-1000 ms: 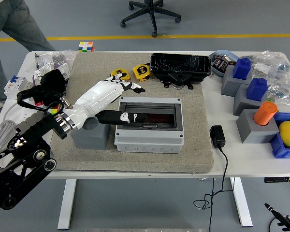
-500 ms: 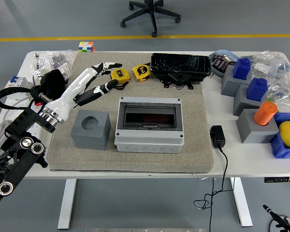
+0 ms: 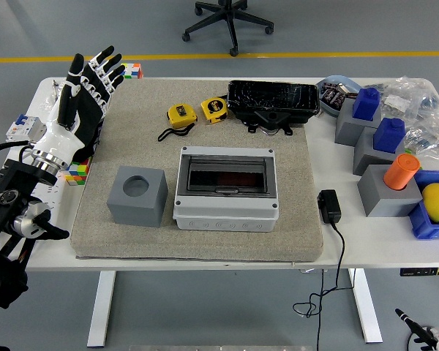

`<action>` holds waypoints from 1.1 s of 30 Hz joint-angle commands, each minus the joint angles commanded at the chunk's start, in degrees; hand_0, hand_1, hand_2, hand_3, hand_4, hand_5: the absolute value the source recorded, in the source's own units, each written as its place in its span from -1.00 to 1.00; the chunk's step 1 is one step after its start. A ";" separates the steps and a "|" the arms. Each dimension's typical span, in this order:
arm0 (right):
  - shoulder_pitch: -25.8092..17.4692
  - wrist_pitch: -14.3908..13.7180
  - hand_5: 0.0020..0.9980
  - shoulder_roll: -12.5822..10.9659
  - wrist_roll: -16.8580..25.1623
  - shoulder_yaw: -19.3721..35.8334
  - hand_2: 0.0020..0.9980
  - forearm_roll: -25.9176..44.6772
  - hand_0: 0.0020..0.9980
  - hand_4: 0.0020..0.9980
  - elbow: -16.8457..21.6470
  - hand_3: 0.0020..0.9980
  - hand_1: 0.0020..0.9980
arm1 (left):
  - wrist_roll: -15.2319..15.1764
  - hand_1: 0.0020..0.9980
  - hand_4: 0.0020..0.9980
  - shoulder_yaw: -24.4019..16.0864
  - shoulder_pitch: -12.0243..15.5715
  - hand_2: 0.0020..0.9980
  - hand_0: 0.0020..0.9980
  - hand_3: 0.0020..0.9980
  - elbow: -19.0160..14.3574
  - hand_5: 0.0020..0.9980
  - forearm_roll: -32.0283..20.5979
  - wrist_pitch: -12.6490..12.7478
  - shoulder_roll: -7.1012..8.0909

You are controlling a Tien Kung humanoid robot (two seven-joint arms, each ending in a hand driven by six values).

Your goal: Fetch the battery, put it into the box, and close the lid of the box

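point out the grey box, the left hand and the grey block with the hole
grey box (image 3: 227,212), head view, front edge of its shut lid
left hand (image 3: 84,91), head view, the palm, fingers spread
grey block (image 3: 137,207), head view, front face below the hole

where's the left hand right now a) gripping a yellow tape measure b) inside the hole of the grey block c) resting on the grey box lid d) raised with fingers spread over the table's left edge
d: the left hand is up near the table's far left with fingers spread and empty, well away from the grey box, the tape measures and the grey block.
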 joint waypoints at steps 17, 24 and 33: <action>-0.17 0.05 1.00 -0.08 -0.04 -0.46 0.59 -0.09 0.75 1.00 0.00 0.68 0.64 | -0.48 1.00 1.00 -2.65 2.01 0.92 0.96 0.93 1.96 1.00 -32.60 -3.15 -0.19; -0.29 -0.02 1.00 -0.37 0.01 0.12 0.59 -0.55 0.75 1.00 0.00 0.68 0.64 | 2.62 0.78 1.00 -7.88 2.91 0.72 0.81 0.82 1.15 1.00 -16.53 3.30 1.99; -0.61 -0.03 1.00 -0.51 0.05 1.07 0.59 -0.96 0.75 1.00 0.00 0.68 0.64 | 12.88 0.72 1.00 -10.98 3.03 0.64 0.75 0.69 -0.43 1.00 5.07 0.42 3.65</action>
